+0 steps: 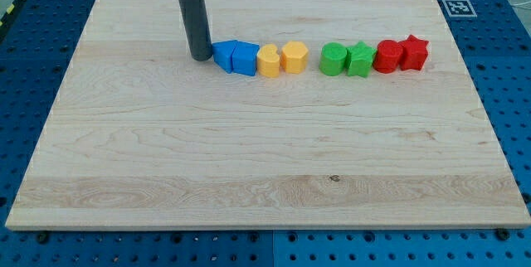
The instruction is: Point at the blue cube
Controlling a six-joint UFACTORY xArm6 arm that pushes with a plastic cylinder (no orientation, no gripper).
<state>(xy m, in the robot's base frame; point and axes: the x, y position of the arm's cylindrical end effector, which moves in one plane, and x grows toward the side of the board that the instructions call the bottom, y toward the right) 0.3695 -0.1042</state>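
Note:
Two blue blocks lie side by side at the left end of a row on the wooden board [249, 159]. The left blue block [224, 54] looks wedge-like; the right one [245, 58] looks like the blue cube. My tip [201, 56] stands on the board right at the left side of the left blue block, touching or nearly touching it. The rod rises from there to the view's top.
The row runs on to the view's right: a yellow heart-like block [268, 61], a yellow hexagonal block [294, 55], a green cylinder [333, 59], a green star [360, 59], a red cylinder [387, 55], a red star [413, 52]. A marker tag [456, 7] sits at the top right corner.

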